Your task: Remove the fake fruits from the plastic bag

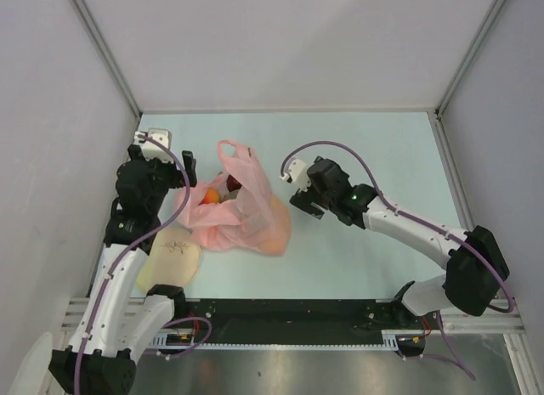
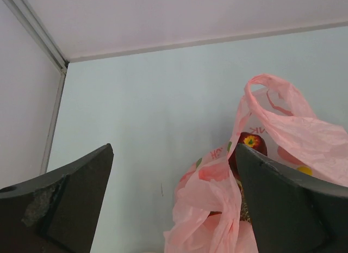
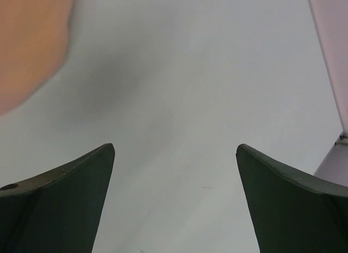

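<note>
Left gripper [image 2: 174, 149] nearer the mouth, spread, empty. The plastic bag [image 2: 206, 193] and dark red apple [image 2: 258, 148] sit lower right of its view (right gripper [image 3: 175, 149] also spread, empty).

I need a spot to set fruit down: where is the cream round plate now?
In the top view, the cream round plate lies at the near left, beside the left arm, on the near side of the thin pink plastic bag.
</note>
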### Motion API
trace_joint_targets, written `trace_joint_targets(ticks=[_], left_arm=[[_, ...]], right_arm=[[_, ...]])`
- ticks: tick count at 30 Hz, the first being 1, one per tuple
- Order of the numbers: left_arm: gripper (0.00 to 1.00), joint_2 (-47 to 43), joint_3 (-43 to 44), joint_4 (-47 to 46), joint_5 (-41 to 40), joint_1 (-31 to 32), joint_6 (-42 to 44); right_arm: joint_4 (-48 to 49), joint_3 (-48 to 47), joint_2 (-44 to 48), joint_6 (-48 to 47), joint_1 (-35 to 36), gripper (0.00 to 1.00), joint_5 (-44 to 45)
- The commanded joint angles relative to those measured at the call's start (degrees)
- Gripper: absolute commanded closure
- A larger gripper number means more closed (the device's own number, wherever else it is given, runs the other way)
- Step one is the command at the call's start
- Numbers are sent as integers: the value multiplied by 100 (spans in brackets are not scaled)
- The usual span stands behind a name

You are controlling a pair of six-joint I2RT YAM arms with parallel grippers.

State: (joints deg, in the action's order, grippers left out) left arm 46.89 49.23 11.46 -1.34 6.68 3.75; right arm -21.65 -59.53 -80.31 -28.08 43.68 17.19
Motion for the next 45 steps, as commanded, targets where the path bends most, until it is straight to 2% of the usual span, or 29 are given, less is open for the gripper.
trace_joint_targets(ticks=[1, 4, 6, 9, 12, 15, 22, 27, 32, 39, 43, 45], left_arm=[[0, -259, 297, 600, -50, -88, 223], [0, -374, 630, 1267, 247, -131, 450], [0, -409, 964, 1655, 477, -140, 662], [0, -470, 1194, 2105, 468, -149, 741], [0, -593, 1352, 2412, 652, -175, 882], [0, -638, 1510, 2869, 1055, -246, 961], [0, -875, 1186, 3362, 1602, -369, 865], [1, -875, 939, 3204, 1040, -422, 583], [6, -480, 1352, 3547, 1364, -422, 144], [8, -322, 931, 3345, 1172, -413, -102], [11, -172, 633, 2916, 873, -422, -181], [13, -41, 570, 2695, 811, -422, -155]], right_arm=[[476, -340, -54, -329, 246, 0, -31], [302, -954, -107, -577, 186, 0, -496], [232, -1726, -299, 227, 36, 5, -752], [-286, -2974, -668, 1291, -412, 13, -1611], [-384, -3834, -906, 1568, -457, 16, -2175], [-419, -4477, -1337, 1665, -159, 18, -2501], [-252, -4814, -1979, 1894, 483, 21, -2914], [-261, -5024, -2506, 1762, 852, 20, -2766], [-164, -5314, -2963, 1665, 914, 17, -2353], [161, -5385, -3438, 1498, 1028, 16, -1476], [354, -5499, -3683, 1437, 1081, 18, -1069], [424, -5587, -3789, 1314, 1125, 28, -894]])
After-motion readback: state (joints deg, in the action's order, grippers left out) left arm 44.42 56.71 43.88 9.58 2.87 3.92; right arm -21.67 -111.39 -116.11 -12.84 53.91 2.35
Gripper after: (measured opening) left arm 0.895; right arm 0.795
